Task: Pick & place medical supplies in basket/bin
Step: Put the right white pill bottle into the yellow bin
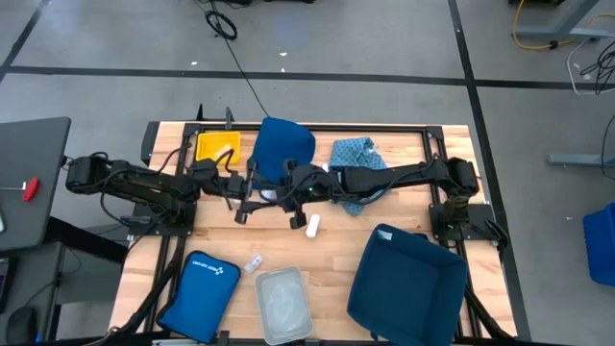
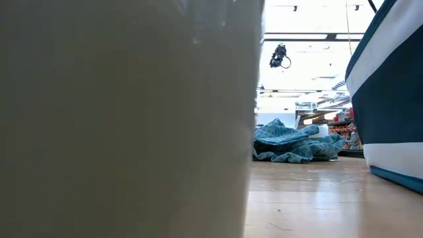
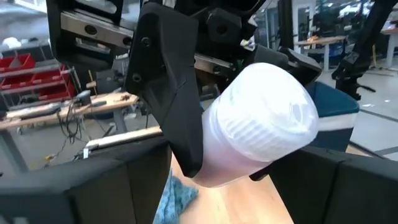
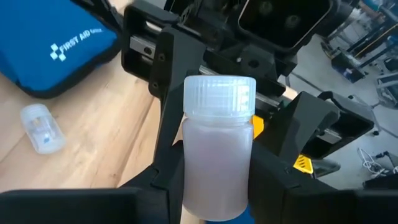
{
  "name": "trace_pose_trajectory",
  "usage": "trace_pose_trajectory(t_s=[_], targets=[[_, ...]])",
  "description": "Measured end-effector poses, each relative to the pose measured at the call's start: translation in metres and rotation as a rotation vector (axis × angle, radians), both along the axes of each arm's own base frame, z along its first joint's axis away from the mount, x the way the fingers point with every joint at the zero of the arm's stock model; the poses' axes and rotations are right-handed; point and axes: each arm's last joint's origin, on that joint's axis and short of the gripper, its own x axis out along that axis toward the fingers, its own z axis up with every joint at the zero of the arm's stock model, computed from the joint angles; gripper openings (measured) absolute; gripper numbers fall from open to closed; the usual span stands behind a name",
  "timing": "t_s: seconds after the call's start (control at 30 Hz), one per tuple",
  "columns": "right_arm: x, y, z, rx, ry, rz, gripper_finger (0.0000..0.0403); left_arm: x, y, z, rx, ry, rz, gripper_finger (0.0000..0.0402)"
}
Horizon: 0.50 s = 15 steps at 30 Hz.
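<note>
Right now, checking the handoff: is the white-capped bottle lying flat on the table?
No, the white-capped bottle is held upright off the table between the right end effector's fingers.

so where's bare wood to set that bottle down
Bare wood lies between the clear tray and the navy bin, near the white roll. Also the strip past the yellow box. Crowded mid-table, where both claws meet at the white bottle.

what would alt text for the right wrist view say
A white bottle with a ribbed screw cap stands upright, clamped in the right gripper, with the left gripper close behind it. Beyond, a small clear vial and a blue first aid pouch lie on the wooden table.
</note>
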Motion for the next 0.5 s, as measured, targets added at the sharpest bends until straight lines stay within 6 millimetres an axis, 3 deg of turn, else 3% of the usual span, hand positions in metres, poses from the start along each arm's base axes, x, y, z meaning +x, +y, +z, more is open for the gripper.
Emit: trace_pose_trajectory(t_s=[0.37,0.5], targets=[[0.007,0.003,0.013,0.074,-0.149,0.076,0.0131,-0.003,-0.007,0.011,0.111,-0.132,-0.053,0.0254],[0.010,-0.002,0.015,0.121,-0.198,0.106,0.0131,-0.016,-0.002,0.009,0.133,-0.172,0.011,0.0253]])
